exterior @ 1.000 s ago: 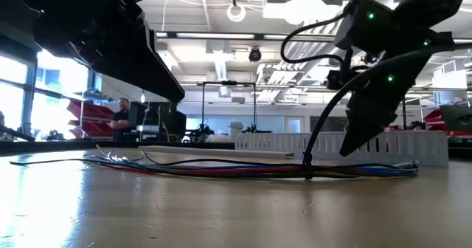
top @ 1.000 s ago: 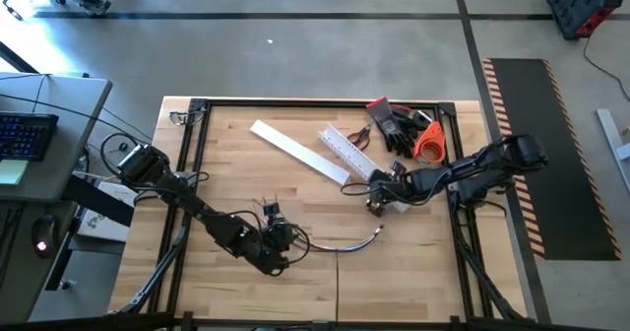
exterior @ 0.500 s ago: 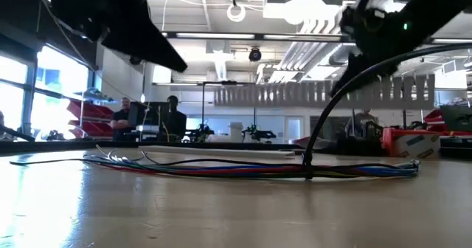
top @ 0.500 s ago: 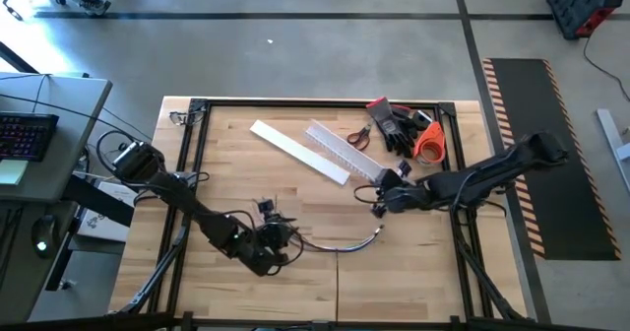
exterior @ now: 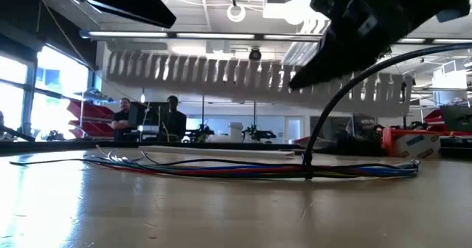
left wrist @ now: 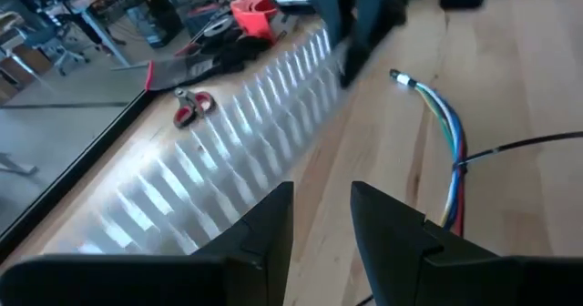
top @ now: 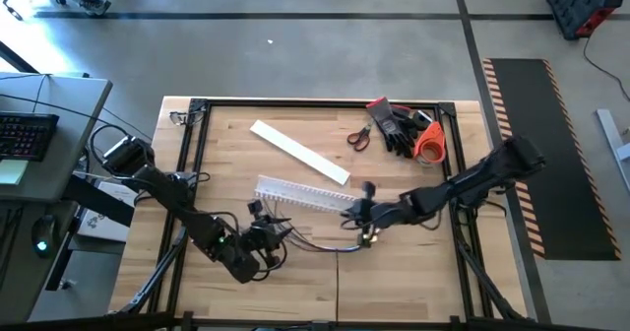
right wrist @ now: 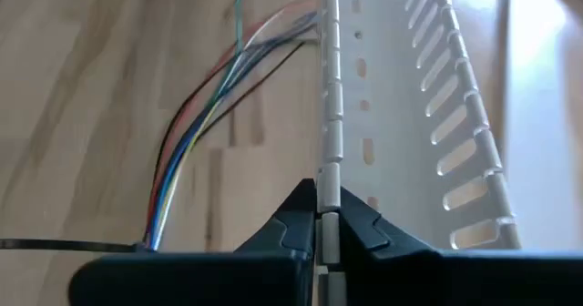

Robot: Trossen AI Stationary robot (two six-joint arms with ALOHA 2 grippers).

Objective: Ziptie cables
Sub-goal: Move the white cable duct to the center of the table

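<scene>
While the cables [top: 330,244] lie flat on the counter [top: 423,262] near its front middle, bound at one spot by a black ziptie [exterior: 308,170] whose long tail arches upward, the right gripper [top: 362,213] holds a slotted channel [top: 300,193] above them. Its jaws are closed on one side wall of the channel, seen pinched between the two fingertips in the right wrist view [right wrist: 328,217]. In the low view the channel [exterior: 243,74] hangs clear of the counter, running across the picture over the cables [exterior: 243,169].

The coloured wires fan out loose at one end [right wrist: 264,24] and gather into the tie at the other. In the left wrist view the cables [left wrist: 446,151] show blue, green and yellow strands just beside the raised channel [left wrist: 228,151].

The left gripper [top: 258,240] is raised above the front left of the counter, near the loose end of the cables. Its jaws stand partly open with nothing between them [left wrist: 323,224].

A second, plain channel [top: 298,152] lies diagonally farther back. At the back right corner lie scissors [top: 358,136], black gloves [top: 396,124] and an orange item [top: 428,142]. People [exterior: 147,119] stand in the room beyond.
</scene>
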